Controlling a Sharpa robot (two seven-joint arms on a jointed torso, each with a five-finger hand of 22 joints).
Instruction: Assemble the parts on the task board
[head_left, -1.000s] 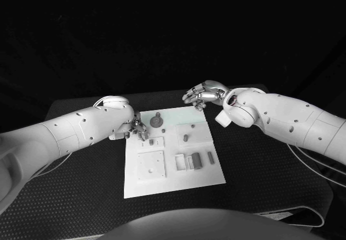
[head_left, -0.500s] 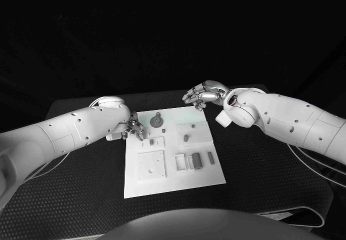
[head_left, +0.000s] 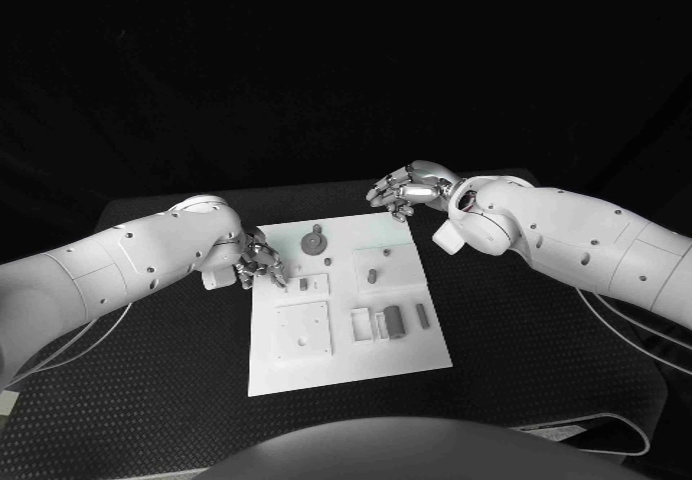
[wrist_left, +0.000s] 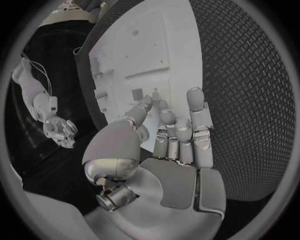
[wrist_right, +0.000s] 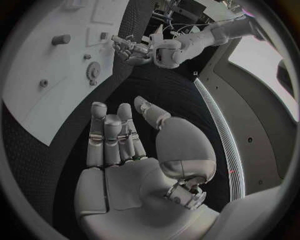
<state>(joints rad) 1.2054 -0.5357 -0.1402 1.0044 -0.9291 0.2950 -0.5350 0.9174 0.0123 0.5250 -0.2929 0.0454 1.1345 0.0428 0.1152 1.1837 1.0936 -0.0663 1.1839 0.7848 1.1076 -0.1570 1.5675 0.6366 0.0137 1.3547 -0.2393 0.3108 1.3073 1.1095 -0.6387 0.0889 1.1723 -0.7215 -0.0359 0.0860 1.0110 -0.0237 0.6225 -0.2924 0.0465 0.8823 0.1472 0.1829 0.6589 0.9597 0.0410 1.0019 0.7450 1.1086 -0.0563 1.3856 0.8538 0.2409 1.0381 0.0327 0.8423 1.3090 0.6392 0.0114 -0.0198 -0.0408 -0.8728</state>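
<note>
The white task board (head_left: 346, 340) lies in the middle of the black table. Small grey parts sit on it: a gear-like disc (head_left: 313, 241) near the far edge, a short peg (head_left: 371, 274), and upright blocks (head_left: 389, 321) toward the right. My left hand (head_left: 257, 262) hovers at the board's far left edge, fingers curled down and most likely holding a small part. My right hand (head_left: 404, 190) hangs above the board's far right corner, holding nothing (wrist_right: 119, 135). The right wrist view shows the disc (wrist_right: 94, 71) and a cylinder part (wrist_right: 60, 39) on the board (wrist_right: 37, 85).
The black textured table (head_left: 548, 350) stretches around the board on both sides and toward me. Cables (head_left: 635, 330) trail under my right arm at the table's right edge. The right wrist view shows my left hand (wrist_right: 128, 50) across the board.
My left hand has barely moved and is still at the board's left edge. The right hand has stayed where it was.
</note>
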